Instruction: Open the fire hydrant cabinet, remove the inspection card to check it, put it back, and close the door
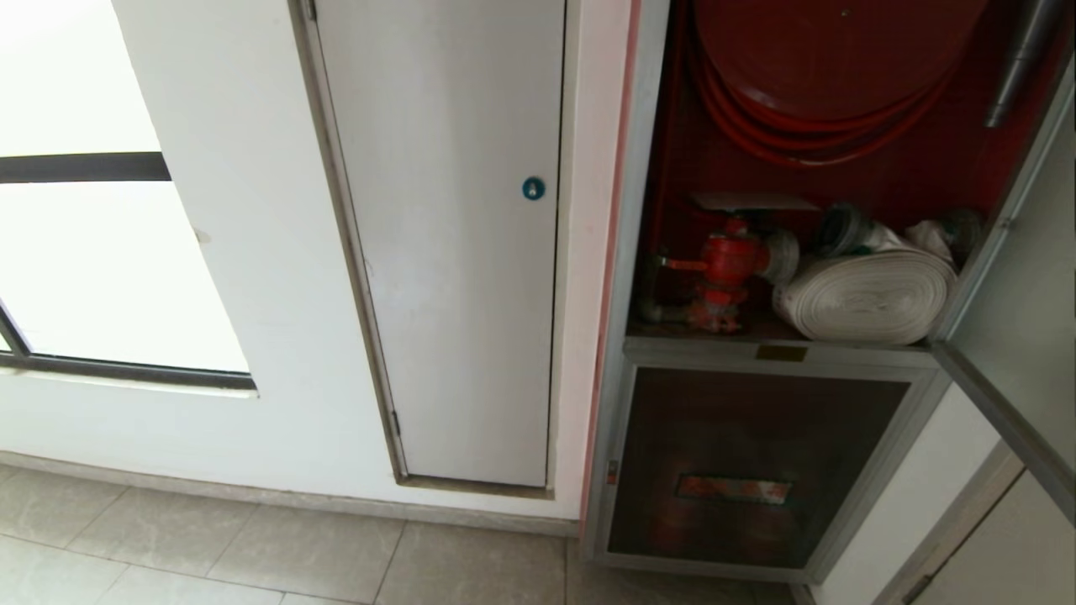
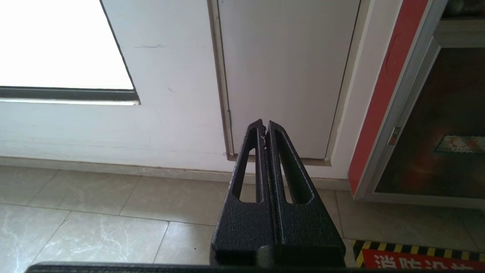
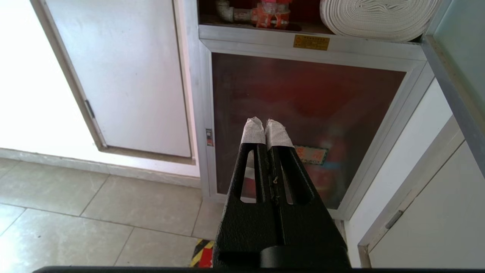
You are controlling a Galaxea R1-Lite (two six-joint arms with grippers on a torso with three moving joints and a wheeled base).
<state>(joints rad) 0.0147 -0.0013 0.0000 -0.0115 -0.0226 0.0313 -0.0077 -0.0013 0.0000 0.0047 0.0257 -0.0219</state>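
Note:
The fire hydrant cabinet (image 1: 626, 252) stands open at the right of the head view, showing a red hose coil (image 1: 824, 101), a red hydrant valve (image 1: 727, 265) and a rolled white hose (image 1: 866, 294). Its door (image 1: 1034, 336) is swung out to the right, and its silver frame also shows in the right wrist view (image 3: 451, 87). I cannot make out the inspection card. Neither arm is in the head view. My right gripper (image 3: 264, 125), tips wrapped in white tape, is shut and empty, low before the cabinet's lower dark panel (image 3: 303, 113). My left gripper (image 2: 264, 125) is shut and empty, facing the foot of the white panel door.
A plain white panel door (image 1: 454, 252) with a round blue lock (image 1: 533, 188) is left of the cabinet, and a bright window (image 1: 84, 252) is further left. The floor is grey tile (image 2: 94, 212) with a yellow-black striped marking (image 2: 416, 258). Another white panel (image 3: 435, 220) stands right of the cabinet.

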